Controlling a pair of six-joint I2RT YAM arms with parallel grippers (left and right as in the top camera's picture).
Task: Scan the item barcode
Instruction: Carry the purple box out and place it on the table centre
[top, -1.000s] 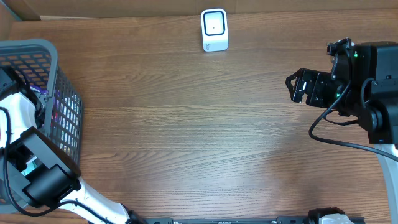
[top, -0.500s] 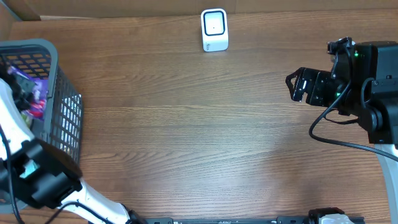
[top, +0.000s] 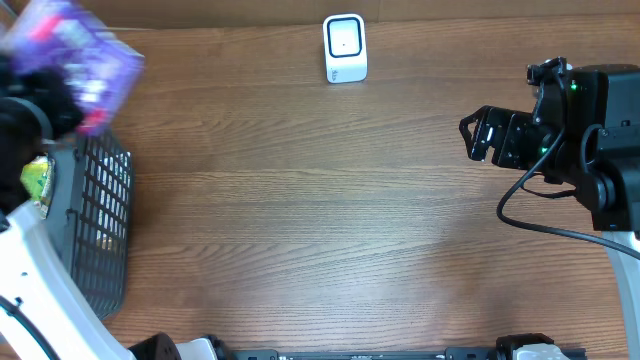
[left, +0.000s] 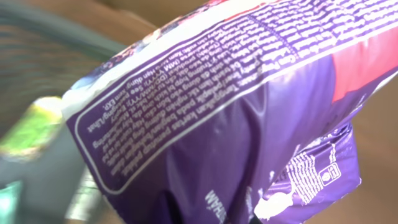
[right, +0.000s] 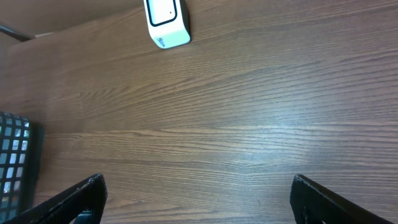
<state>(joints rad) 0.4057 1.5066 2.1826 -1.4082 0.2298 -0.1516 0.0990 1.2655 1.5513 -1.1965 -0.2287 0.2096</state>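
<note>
The purple packet (top: 80, 55) is a blur held up over the basket (top: 105, 215) at the far left. My left wrist view shows mostly crinkled purple film with white small print, part of it cut off. My left claw (top: 38, 95), a dark smear beside it, seems clamped on it. My right claw (right: 199, 199) gapes empty at the right.

Open wood surface (top: 320, 230) stretches from my right gripper (top: 473, 140) across to the basket (top: 105, 215), with room to pass anywhere. The scanner (top: 345, 47) stands ahead and left of it, at the back edge. The bag (top: 75, 55), held high, hangs over the basket's back rim.
</note>
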